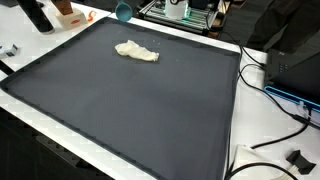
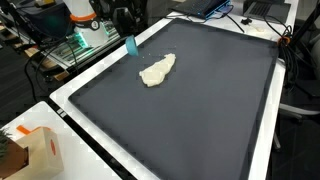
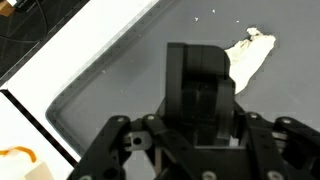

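- One end effector point(image 3: 200, 150), mine, fills the bottom of the wrist view. The body, splayed links and fingers show. The tips are out of frame, so I cannot tell if the fingers are apart or together. I'm holding a blue cup.
- Under me is the dark mat point(image 3: 120, 80), with the white counter point(image 3: 15, 130) showing along its edge.
- Nearest thing not held is a piece of white dough point(image 3: 250, 55), lying on the mat ahead of me and off to one side, apart from me. In an exterior view the dough point(image 2: 157, 70) sits toward one end of the mat, inside the border.
- My call on working it well: centre over the thickest part, drop straight down with fingers wide, and close on it just short of the mat. It's limp, so expect it to sag.
- A blue cup point(image 1: 123, 12) is held up in my gripper, near the dough but not touching it.
- Farthest are the cables point(image 1: 275, 90) off the mat's side, well apart.
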You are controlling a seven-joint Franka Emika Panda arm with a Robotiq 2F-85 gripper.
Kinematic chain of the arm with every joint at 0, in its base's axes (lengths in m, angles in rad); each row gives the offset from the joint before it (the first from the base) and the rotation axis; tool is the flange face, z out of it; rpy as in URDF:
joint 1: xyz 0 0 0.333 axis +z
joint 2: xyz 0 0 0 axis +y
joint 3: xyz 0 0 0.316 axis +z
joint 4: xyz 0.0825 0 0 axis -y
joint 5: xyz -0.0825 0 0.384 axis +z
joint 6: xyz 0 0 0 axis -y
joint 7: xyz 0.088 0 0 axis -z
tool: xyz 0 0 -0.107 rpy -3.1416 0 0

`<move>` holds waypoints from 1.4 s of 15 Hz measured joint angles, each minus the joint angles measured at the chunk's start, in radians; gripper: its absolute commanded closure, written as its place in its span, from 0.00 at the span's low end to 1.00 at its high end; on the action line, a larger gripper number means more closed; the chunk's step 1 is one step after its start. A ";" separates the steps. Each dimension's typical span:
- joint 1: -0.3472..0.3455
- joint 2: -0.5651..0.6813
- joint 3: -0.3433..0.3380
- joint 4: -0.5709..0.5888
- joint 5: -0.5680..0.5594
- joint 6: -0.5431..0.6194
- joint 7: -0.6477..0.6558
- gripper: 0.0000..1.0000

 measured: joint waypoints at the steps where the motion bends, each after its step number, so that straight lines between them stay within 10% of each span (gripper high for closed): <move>1: 0.000 0.000 0.000 0.000 0.000 0.000 0.000 0.48; 2: 0.000 0.000 0.000 0.000 0.000 0.000 0.000 0.73; 9: 0.024 0.022 0.032 0.003 -0.055 -0.026 0.072 0.73; 21: 0.127 0.160 0.099 0.088 -0.381 -0.103 0.788 0.73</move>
